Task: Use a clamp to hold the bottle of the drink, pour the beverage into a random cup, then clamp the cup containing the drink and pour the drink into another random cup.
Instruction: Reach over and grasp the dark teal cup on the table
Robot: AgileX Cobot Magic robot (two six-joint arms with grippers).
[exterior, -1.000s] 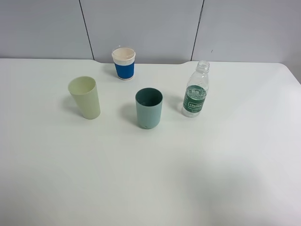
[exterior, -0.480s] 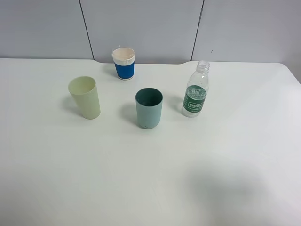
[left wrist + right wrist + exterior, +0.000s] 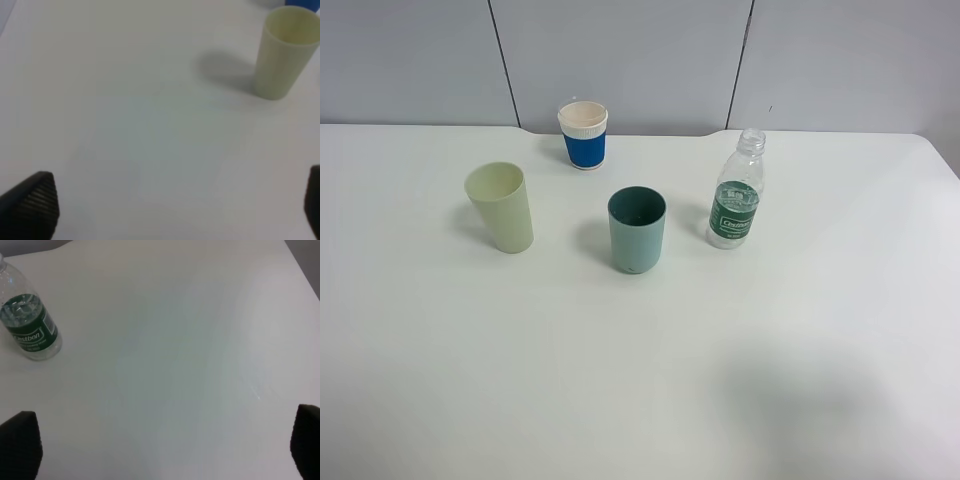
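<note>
Clear plastic bottle point(image 3: 30, 330) stands upright and untouched, well ahead of the right gripper point(image 3: 163, 442), just where it was a second ago; no cup has shifted either. That gripper hangs spread wide and empty, as does the left gripper point(image 3: 172, 205), short of the pale green cup point(image 3: 282, 52). By my judgement, pouring has not begun.

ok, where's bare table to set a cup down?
Bare: near half of the table, in front of the teal cup; also right of the bottle. Crowded: back band, pale cup to bottle, blue cup behind.
</note>
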